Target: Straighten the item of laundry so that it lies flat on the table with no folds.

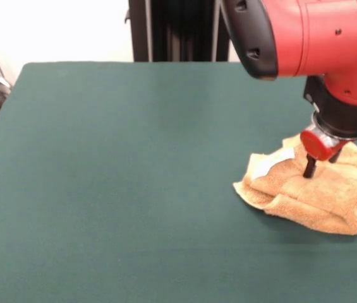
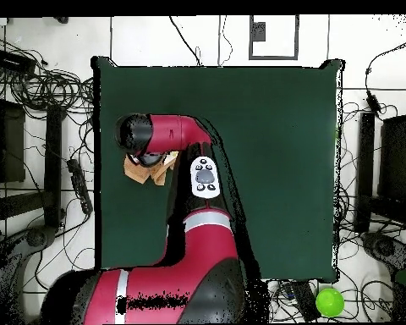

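Gripper down on crumpled towel near table edge, fingers touching top fold; jaws open.

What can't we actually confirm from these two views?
- Towel extent: overhead view shows only a sliver; the arm covers the rest.
- Towel's right end: reaches the front view's edge, may be cut off.
- Label: any print too small to read.
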`<state>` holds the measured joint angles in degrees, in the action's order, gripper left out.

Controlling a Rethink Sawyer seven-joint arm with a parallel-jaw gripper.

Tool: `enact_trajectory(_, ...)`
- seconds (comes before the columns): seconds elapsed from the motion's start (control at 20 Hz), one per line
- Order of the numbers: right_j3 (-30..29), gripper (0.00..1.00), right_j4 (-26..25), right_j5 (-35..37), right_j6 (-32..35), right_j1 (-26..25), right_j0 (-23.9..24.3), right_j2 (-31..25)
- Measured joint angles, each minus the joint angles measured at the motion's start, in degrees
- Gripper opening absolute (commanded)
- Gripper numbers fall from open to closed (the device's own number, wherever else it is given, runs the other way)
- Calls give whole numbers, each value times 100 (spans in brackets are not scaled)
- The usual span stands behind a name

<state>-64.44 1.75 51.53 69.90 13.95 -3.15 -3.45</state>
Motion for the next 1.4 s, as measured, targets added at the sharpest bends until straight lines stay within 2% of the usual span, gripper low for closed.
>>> enact_trajectory(0.5, -60, 100, -1, -61, 0, 34, 2, -1)
enact_trajectory(0.65, -270, 100, -8, -374, -1, 131, 4, 1)
enact_trajectory(0.7, -443, 0, -8, -711, -1, 222, 8, 0)
enact_trajectory(1.4, -725, 0, -7, -1101, -1, 369, -15, 0)
